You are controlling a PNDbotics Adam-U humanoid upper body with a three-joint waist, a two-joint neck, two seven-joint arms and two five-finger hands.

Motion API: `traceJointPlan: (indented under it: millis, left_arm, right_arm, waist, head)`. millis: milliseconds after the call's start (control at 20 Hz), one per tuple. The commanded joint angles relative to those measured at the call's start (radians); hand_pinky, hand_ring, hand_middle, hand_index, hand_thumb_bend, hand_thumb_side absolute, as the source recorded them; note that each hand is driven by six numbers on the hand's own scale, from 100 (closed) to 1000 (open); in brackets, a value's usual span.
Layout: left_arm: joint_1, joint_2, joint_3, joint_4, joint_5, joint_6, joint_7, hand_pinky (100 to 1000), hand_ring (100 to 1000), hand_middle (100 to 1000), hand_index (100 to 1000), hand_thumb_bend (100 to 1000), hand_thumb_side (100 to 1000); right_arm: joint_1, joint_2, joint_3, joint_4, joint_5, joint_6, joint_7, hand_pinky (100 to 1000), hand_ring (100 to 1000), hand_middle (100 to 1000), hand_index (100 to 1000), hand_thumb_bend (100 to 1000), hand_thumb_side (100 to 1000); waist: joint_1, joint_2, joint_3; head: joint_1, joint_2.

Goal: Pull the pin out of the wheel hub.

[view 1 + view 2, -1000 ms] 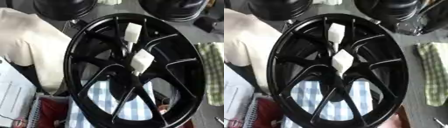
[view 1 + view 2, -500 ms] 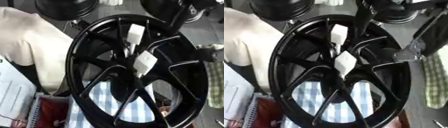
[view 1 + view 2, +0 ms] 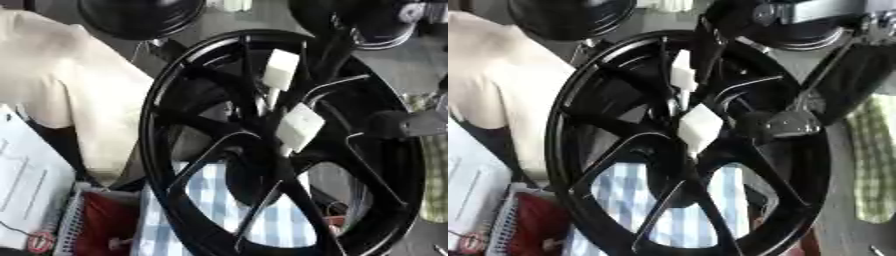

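Note:
A large black spoked wheel hub (image 3: 562,125) stands tilted and fills the middle of both views. Two white-headed pins show: an upper white block (image 3: 682,75) between the spokes and a larger white block (image 3: 700,127) at the hub's centre. My right hand (image 3: 710,42) reaches in from the upper right, its dark fingers stretched down over the rim, close beside the upper white block. Whether they touch it is hidden against the black spokes. A silver joint (image 3: 791,122) of the right arm hangs over the wheel's right side. The left hand is out of view.
Under the wheel lies a blue-and-white checked cloth (image 3: 623,185). A cream cloth (image 3: 79,90) lies at the left, white paper (image 3: 26,185) and a red thing (image 3: 105,225) at the lower left. A green checked cloth (image 3: 877,165) lies at the right; other black wheels (image 3: 140,17) stand behind.
My right arm and hand have come in from the upper right and moved down over the wheel toward the upper white block. The wheel and white blocks stay put.

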Motion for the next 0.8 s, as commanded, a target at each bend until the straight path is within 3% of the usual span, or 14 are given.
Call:
traceJointPlan:
  millis: [50,350,800]
  left_arm:
    - [-0.011,0.027,0.004,-0.008,0.003,-0.002,-0.004,761,682,626,762,339,722]
    - [-0.01,0.029,0.006,-0.005,0.006,-0.004,-0.005,762,683,627,762,339,721]
    - [-0.009,0.023,0.011,-0.002,0.01,-0.007,-0.003,763,684,628,762,338,720]
  right_arm:
    - [-0.05,0.025,0.043,0.074,-0.015,-0.002,0.031,847,756,745,773,329,379]
    - [-0.127,0.096,0.12,0.231,-0.016,-0.057,0.035,865,769,750,784,355,362]
    - [-0.173,0.149,0.16,0.342,0.013,-0.114,0.035,856,755,748,785,358,346]
  waist:
    - [0.005,-0.022,0.001]
    - [0.008,-0.034,-0.005]
    - [0.012,-0.04,-0.008]
  head:
    - [-0.01,0.024]
    - [-0.026,0.064]
    - [-0.05,0.085]
